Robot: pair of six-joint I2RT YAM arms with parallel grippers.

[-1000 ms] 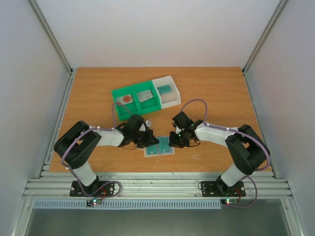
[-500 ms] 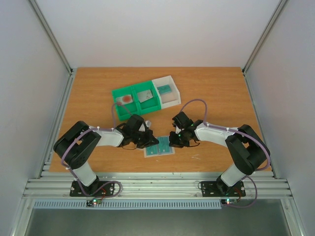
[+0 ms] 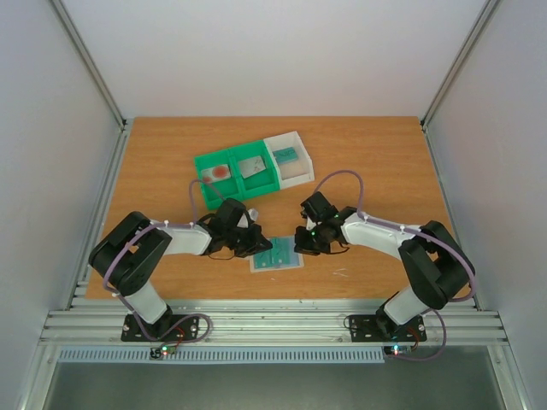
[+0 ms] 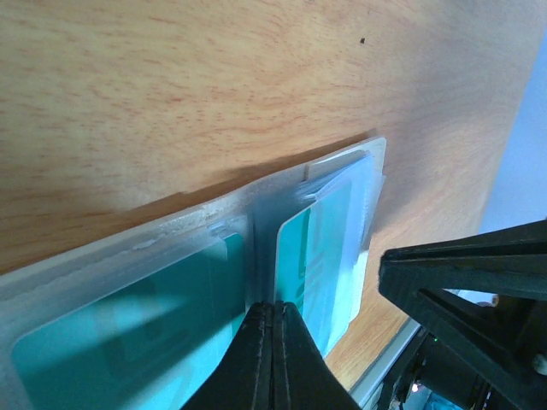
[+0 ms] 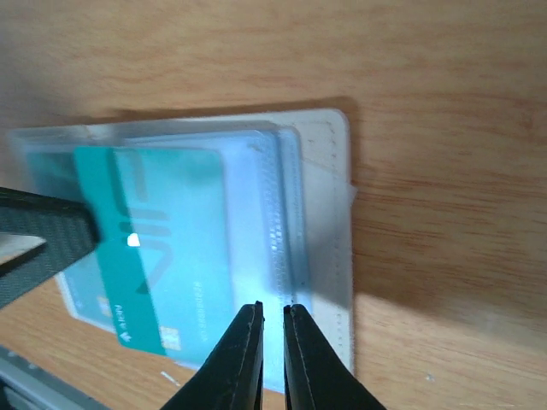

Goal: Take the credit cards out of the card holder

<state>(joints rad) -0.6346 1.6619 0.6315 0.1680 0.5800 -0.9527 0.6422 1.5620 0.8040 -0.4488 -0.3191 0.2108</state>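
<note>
A bare wooden table (image 3: 376,171) in a white-walled cell. At its far side stand a green two-compartment tray (image 3: 238,171) and a white tray (image 3: 295,173). The card holder (image 3: 276,255) lies flat near the front edge, between the two arms.

The step in hand looks like drawing a teal card (image 5: 154,248) out of its clear pocket; the card sits askew and partly out. To do that well, one arm should pin the sleeve flat. The other should pull the card straight along the pocket's length, low and slow, so the soft plastic does not lift or buckle.

The left gripper (image 4: 272,337) has its tips pressed together, resting on the seam between two pockets. The right gripper (image 5: 272,342) is all but closed, a thin slit between its tips, above the holder's clear pocket. Whether it nips anything, I cannot tell from this angle.
</note>
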